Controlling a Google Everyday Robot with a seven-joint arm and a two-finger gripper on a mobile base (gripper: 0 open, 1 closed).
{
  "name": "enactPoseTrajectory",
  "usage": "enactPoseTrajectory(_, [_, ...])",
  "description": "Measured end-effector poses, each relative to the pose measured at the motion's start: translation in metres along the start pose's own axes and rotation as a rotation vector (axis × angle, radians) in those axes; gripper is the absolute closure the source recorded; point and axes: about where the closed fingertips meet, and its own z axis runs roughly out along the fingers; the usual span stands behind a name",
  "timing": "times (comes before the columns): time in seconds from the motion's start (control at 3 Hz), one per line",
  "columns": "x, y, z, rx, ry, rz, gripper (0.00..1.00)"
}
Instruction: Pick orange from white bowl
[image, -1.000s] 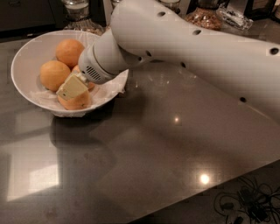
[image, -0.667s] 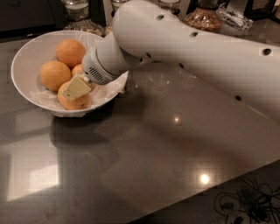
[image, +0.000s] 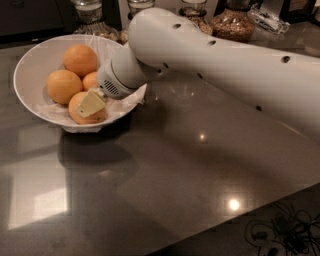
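The white bowl (image: 31, 65) sits at the table's back left, lined with a crinkled white sheet and holding several oranges. The white arm reaches in from the right, over the bowl's right rim. Its gripper (image: 91, 103), a pale yellow tip, lies right on top of the front orange (image: 80, 116), at the near side of the bowl. Another orange (image: 63, 86) lies to the left of it, one (image: 80, 59) sits at the back, and a smaller-looking one (image: 90, 80) is half hidden by the wrist.
Glass jars (image: 91, 14) stand along the back edge, with more jars (image: 234, 21) to the right. The dark glossy table (image: 165, 170) ends diagonally at the front right, where cables (image: 280, 232) lie on the floor.
The wrist has dropped slightly and the gripper has settled lower onto the front orange. The bowl and the oranges have shifted slightly to the right.
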Motion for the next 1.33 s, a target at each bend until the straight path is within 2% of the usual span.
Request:
enactPoseTrajectory(0.67, [0.001,0.008,0.018,-0.041,0.046,0.003,0.35])
enactPoseTrajectory(1.33, [-0.004,0.026,0.014,-0.033,0.16,-0.031,0.33])
